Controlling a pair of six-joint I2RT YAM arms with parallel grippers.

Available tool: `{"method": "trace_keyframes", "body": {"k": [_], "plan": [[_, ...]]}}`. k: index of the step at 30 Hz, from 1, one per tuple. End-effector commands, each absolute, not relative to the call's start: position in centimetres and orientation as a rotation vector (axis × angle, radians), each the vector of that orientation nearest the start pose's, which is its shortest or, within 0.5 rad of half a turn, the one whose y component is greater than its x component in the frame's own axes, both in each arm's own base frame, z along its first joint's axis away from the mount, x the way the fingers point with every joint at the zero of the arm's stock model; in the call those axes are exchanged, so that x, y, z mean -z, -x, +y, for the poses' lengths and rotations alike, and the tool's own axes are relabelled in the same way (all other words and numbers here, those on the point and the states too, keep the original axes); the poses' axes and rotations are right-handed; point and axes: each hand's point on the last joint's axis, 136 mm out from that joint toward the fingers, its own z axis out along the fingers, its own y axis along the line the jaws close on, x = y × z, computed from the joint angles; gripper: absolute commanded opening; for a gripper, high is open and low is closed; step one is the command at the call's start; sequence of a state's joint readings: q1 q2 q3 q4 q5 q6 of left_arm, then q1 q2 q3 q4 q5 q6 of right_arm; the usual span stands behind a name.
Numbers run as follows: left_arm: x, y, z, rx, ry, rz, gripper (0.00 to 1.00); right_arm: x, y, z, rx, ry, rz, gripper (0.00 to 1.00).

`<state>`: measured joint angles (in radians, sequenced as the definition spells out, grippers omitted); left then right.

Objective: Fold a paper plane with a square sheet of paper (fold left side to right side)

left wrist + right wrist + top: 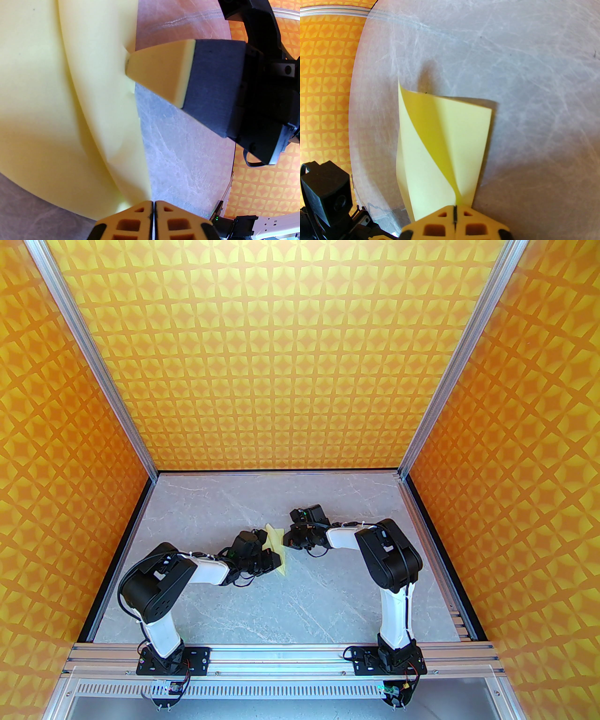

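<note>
**Item: square sheet of paper, held between two tools**

Left: your left tool (153, 205) has its fingers pressed together on one corner of the square sheet of paper (450, 131). In the left wrist view the pale yellow sheet narrows down into the closed tips.

Centre: the sheet sits over the middle of the grey marbled surface (300, 605). It is curled over itself, one layer bowed above the other. You cannot tell whether its underside touches the surface.

Right: your right tool (454, 208) is clamped on the sheet's opposite edge. The paper rises out of its closed fingers, one flap curving leftward. The two tools stand near each other.
</note>
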<state>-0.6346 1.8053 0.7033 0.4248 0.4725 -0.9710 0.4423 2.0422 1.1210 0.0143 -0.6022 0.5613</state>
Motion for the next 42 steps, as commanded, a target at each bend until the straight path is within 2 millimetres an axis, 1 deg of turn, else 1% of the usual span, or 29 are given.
{"method": "trace_keyframes", "body": {"k": [1, 15, 24, 27, 32, 35, 42], "plan": [[-3.3, -28.9, -31.8, 1.329, 0.131, 2.556, 0.09, -0.9, -37.9, 28.4, -1.118, 0.126, 2.656, 0.0], [-2.8, -28.9, -32.3, 1.344, 0.135, 2.559, 0.09, -0.8, -37.7, 28.4, -1.118, 0.125, 2.658, 0.0], [-2.9, -29.0, -32.5, 1.357, 0.135, 2.553, 0.09, -0.7, -37.7, 28.4, -1.118, 0.126, 2.66, 0.0], [-3.3, -28.9, -32.4, 1.361, 0.131, 2.543, 0.09, -0.9, -37.8, 28.4, -1.113, 0.13, 2.657, 0.0], [-4.1, -28.7, -31.6, 1.328, 0.129, 2.537, 0.09, -1.3, -38.0, 28.4, -1.11, 0.142, 2.654, 0.0], [-3.7, -28.3, -31.1, 1.312, 0.145, 2.551, 0.09, -1.3, -38.0, 28.4, -1.108, 0.149, 2.654, 0.0], [-1.2, -27.7, -30.1, 1.222, 0.202, 2.644, 0.07, -1.8, -38.3, 28.6, -1.104, 0.168, 2.647, 0.0]]}}
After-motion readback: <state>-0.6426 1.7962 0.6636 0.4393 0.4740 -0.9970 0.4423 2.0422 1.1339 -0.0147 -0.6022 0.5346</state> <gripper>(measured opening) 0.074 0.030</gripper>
